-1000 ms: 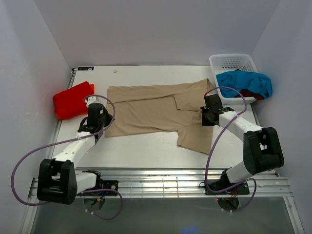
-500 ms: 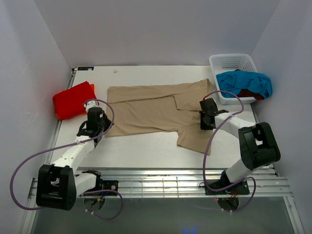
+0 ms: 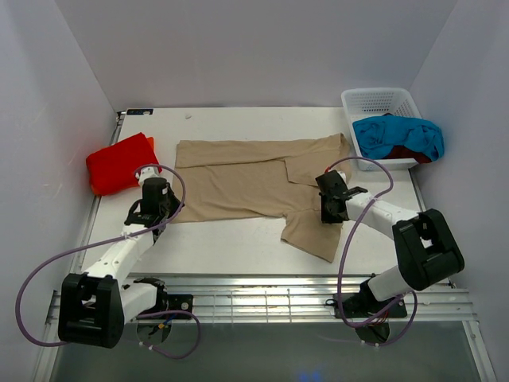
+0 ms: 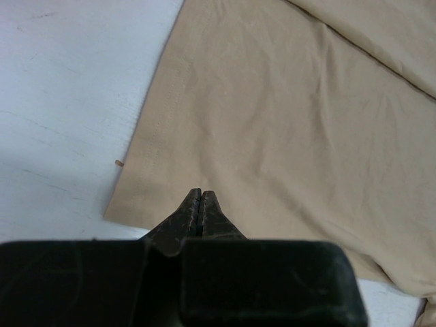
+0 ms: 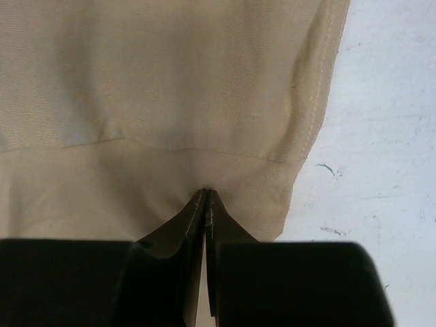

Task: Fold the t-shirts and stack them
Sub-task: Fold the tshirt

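Pinching shut with no gap between its fingers, the left gripper (image 4: 199,199) hovers with its tip over the near-left hem corner of the tan shirt (image 3: 238,179); whether any cloth is caught there I cannot tell. The right gripper (image 5: 206,197) is clamped just as tight on the sleeve, and the cloth puckers toward its tip, so it seems to hold a fold.

Seen from above, the shirt lies flat with its long axis running from 9 to 3 o'clock across the table (image 3: 238,251). Its body spreads toward 12 and 1 from the left gripper, and toward 10 from the right. Each arm is nearest its own end, so a fold probably carries the near edge toward 12.

A folded red shirt (image 3: 118,163) sits just beyond the left gripper at 11. A blue shirt (image 3: 398,135) hangs over the basket (image 3: 382,99) at 1 o'clock from the right gripper.
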